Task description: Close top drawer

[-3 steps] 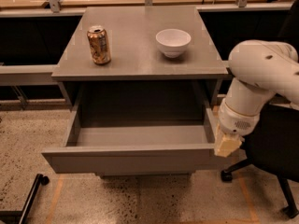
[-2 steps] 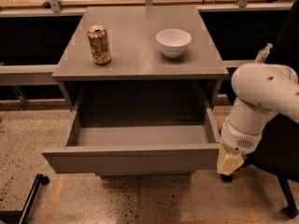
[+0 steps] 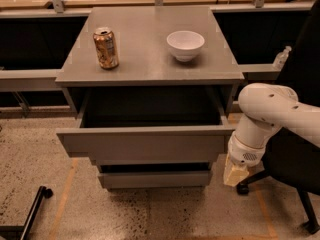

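Note:
The top drawer is a wide grey handle-less drawer. It stands partly open under the cabinet top, and its inside is dark and looks empty. My gripper hangs from the white arm just right of the drawer front's right end, slightly below it and well above the floor. I cannot tell whether it touches the panel.
A drinks can and a white bowl stand on the grey cabinet top. A narrower lower drawer front shows below. A black office chair is at the right, and a black wheeled leg at bottom left.
The top drawer has slid back into the cabinet by a good part, uncovering the lower drawer front. My gripper has moved down and slightly left beside the drawer's right end.

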Motion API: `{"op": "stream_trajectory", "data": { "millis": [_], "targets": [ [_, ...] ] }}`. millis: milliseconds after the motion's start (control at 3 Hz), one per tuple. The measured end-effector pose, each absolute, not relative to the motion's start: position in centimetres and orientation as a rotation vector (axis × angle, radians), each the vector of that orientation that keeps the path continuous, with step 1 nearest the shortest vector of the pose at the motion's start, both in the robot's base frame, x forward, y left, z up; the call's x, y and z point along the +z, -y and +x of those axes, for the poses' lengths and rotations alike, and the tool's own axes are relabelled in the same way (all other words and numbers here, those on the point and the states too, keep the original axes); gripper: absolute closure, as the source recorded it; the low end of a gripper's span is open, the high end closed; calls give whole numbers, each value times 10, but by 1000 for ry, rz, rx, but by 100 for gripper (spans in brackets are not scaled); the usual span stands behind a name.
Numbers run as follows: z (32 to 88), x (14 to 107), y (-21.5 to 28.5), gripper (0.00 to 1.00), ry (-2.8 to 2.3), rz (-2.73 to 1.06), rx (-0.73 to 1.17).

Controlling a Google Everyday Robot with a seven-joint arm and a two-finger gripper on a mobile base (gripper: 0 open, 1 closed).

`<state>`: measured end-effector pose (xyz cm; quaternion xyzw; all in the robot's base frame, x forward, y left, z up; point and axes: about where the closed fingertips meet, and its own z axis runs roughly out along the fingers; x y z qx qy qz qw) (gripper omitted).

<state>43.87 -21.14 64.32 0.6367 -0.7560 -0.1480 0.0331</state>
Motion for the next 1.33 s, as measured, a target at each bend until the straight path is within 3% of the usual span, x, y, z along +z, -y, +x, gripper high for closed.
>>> {"op": "stream_trajectory", "data": {
  "millis": [667,1333],
  "targets": [
    [448,645,210,100,2356,1963,-444],
    [570,684,188,100,2365,2193,-190]
  ]
}}
